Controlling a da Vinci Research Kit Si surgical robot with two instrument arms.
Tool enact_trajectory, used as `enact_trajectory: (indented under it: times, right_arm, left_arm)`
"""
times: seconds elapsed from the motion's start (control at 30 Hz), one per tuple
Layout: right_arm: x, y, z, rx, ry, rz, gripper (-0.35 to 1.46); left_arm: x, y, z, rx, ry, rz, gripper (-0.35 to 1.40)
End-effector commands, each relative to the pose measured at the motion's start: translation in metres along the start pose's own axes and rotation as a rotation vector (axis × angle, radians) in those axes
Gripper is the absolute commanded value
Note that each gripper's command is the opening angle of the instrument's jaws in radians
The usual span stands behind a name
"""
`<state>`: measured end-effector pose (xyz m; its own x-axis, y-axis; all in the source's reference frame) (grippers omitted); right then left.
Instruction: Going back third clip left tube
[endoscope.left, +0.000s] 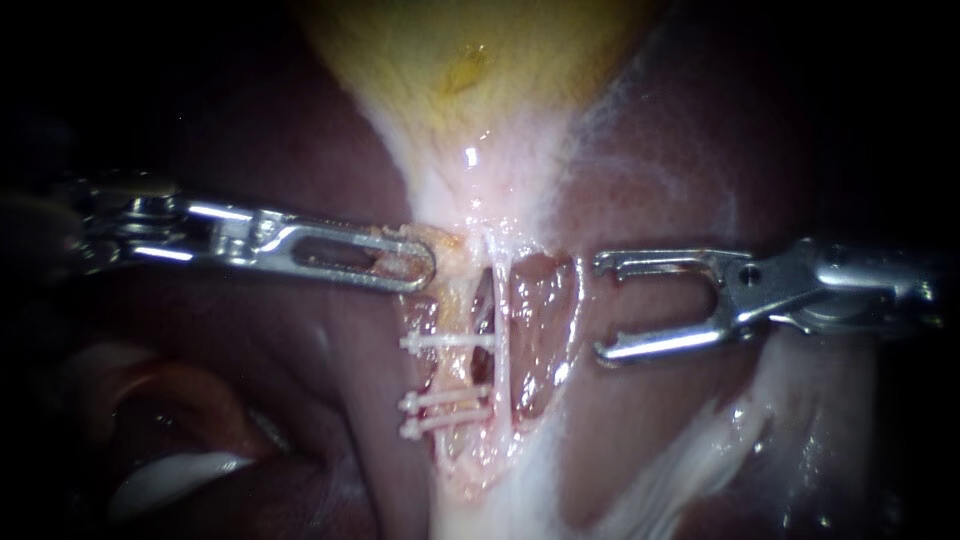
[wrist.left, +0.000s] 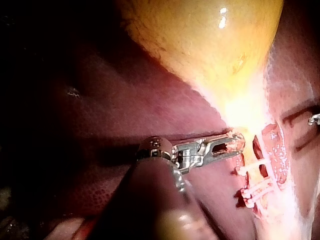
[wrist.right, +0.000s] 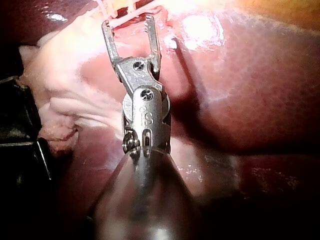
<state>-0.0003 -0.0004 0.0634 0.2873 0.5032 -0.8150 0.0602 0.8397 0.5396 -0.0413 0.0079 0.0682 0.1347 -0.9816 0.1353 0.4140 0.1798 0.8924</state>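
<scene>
Because the dark red-brown liver (endoscope.left: 680, 150) and the glistening yellow gallbladder (endoscope.left: 470, 60) are wet and yielding, everything strung between them probably handles as soft and slippery. The steel left instrument (endoscope.left: 425, 268) has its slotted hand closed, with the tip against yellowish tissue just above the clips; I cannot tell whether it pinches that tissue. The steel right instrument (endoscope.left: 600, 308) has its forked hand wide open and empty, just beside the dissected window and clear of the tubes. The pale, thin left tube (endoscope.left: 458, 375) runs down from the gallbladder's neck. It looks light, limp and easily torn, so it is best held by the fatty tissue above it, never by its wall. Three small white clips (endoscope.left: 445, 400) cross it, one higher and two close together lower down. They look stiff, and a passing tip could snag them.
</scene>
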Motion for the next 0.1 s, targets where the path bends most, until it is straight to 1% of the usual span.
enact_trajectory:
  times: [0.03,0.1]
  right_arm:
    - [0.0,0.0,0.0,0.0,0.0,0.0,0.5]
    - [0.0,0.0,0.0,0.003,0.0,0.0,0.5]
  left_arm:
    - [0.0,0.0,0.0,0.002,0.0,-0.001,-0.35]
    - [0.0,0.0,0.0,0.002,0.0,-0.001,-0.35]
